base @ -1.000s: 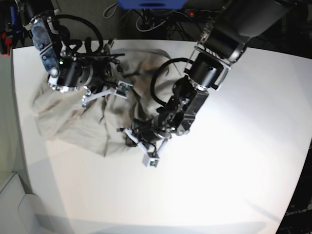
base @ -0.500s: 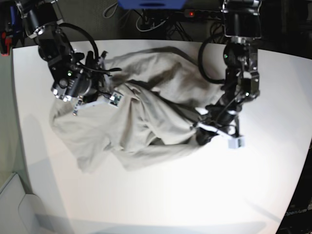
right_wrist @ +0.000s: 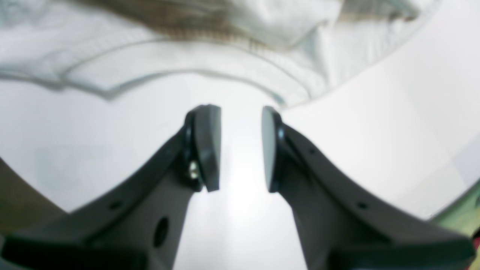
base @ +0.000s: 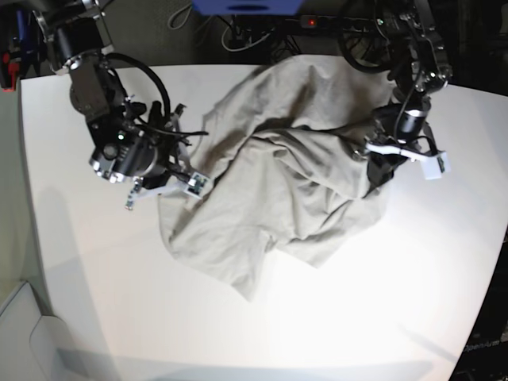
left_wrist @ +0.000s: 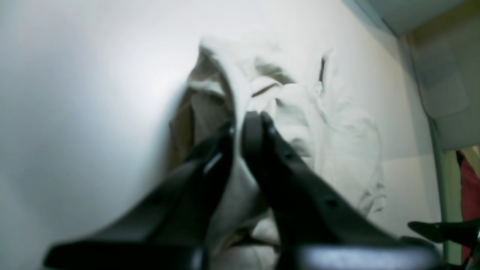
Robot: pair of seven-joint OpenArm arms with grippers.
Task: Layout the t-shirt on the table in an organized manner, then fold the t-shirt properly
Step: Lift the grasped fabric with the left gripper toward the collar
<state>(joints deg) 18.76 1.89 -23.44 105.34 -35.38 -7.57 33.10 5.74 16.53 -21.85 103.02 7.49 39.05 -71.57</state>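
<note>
Crumpled grey-beige cotton t-shirt [base: 278,175], centre frame on white table [base: 397,302]: left gripper [left_wrist: 240,123] clenches fabric, right gripper [right_wrist: 240,148] gapes empty; best regrasp the opposite hem.

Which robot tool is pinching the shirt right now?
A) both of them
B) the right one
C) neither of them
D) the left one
D. The left tool is shut on a fold of the shirt, with cloth squeezed between its tips, while the right tool stands open over the bare table with nothing between its tips.
</note>
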